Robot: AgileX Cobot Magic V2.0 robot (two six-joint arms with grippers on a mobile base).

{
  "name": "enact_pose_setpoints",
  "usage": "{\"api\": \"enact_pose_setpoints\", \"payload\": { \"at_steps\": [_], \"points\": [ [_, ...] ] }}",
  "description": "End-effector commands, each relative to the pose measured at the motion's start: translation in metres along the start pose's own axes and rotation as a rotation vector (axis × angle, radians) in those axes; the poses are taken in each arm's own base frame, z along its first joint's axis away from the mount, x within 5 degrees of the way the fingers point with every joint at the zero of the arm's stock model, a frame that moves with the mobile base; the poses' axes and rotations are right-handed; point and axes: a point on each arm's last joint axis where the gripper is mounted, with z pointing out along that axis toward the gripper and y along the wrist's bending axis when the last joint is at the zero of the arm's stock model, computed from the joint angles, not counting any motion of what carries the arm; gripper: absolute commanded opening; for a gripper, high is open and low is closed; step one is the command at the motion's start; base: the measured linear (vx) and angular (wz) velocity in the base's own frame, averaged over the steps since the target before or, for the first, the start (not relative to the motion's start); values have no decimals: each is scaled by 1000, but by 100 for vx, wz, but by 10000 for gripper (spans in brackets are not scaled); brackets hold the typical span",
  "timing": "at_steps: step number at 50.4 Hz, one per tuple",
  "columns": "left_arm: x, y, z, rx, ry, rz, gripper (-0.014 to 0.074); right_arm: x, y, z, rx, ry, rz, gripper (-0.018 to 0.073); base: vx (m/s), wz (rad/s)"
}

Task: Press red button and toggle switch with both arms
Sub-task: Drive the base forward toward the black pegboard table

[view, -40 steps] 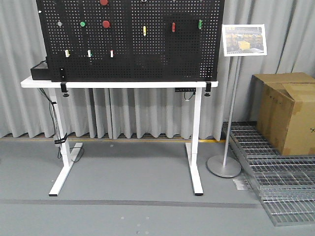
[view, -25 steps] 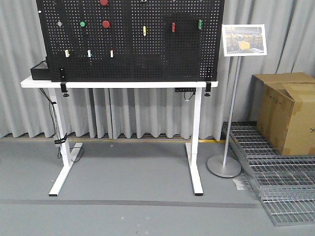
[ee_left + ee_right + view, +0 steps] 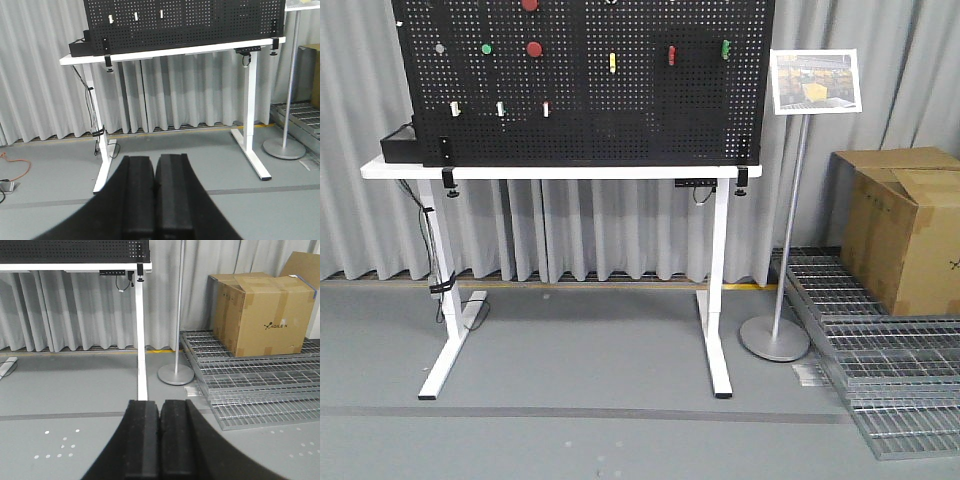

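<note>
A black pegboard [image 3: 650, 110] stands on a white table [image 3: 570, 172] across the room. A round red button [image 3: 534, 48] is on its upper left, and a second red one [image 3: 529, 4] is cut off by the top edge. Three small white toggle switches [image 3: 500, 108] sit in a row below; they also show in the left wrist view [image 3: 135, 16]. Yellow [image 3: 612, 62], red [image 3: 671, 54] and green [image 3: 725, 48] levers sit further right. My left gripper [image 3: 155, 159] is shut and empty, low over the floor, far from the board. My right gripper [image 3: 160, 404] is likewise shut and empty.
A sign on a metal pole [image 3: 790, 200] with a round base stands right of the table. Beyond it are a cardboard box [image 3: 905, 225] and metal floor grates [image 3: 880, 340]. Cables [image 3: 438, 270] hang by the left table leg. Grey curtains hang behind.
The pegboard sits a touch further left in the front view, as if the camera shifted slightly. Nothing on the board has changed.
</note>
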Motion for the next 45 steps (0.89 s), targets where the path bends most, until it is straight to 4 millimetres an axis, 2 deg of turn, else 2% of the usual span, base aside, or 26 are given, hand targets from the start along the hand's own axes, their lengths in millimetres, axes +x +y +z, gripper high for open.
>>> {"api": "enact_pose_setpoints", "payload": {
  "at_steps": [1, 23, 45],
  "points": [
    [1, -1, 0, 6, -72, -15, 1, -4, 1, -1, -5, -84, -6, -3, 1, 1],
    [1, -1, 0, 6, -72, -15, 1, -5, 1, -1, -5, -87, -6, -3, 6, 1],
    [1, -1, 0, 6, -72, -15, 1, -5, 1, -1, -5, -87, -6, -3, 19, -2]
  ]
}}
